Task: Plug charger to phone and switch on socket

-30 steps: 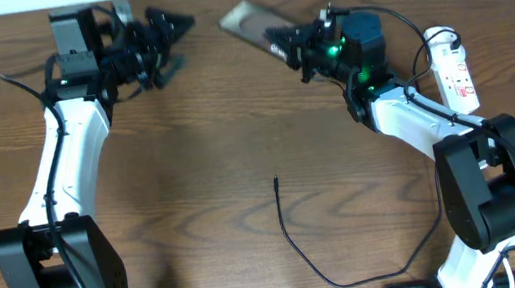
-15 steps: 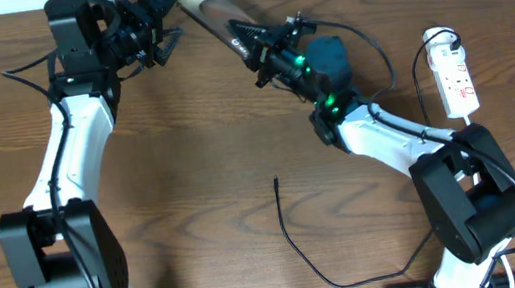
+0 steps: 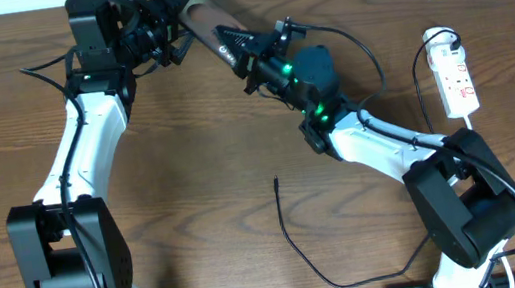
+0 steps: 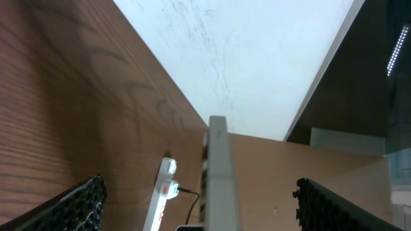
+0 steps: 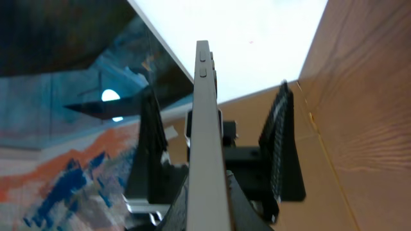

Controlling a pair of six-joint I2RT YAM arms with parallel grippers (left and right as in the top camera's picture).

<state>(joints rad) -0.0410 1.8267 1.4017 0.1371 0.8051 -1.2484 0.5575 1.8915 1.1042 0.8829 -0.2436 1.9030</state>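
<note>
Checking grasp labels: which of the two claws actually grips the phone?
The right claw, shut on the phone. The left claw stands wide open, its fingers either side of the phone, not touching.

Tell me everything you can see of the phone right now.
The phone is a slim slab, brownish-grey from overhead, with a pale metal-looking edge carrying small side buttons. It is lifted off the table near the far edge, tilted, and edge-on to both wrist cameras. The right gripper is shut on one end. The other end sits between the open jaws of the left gripper, apart from both fingers in the left wrist view.
</note>
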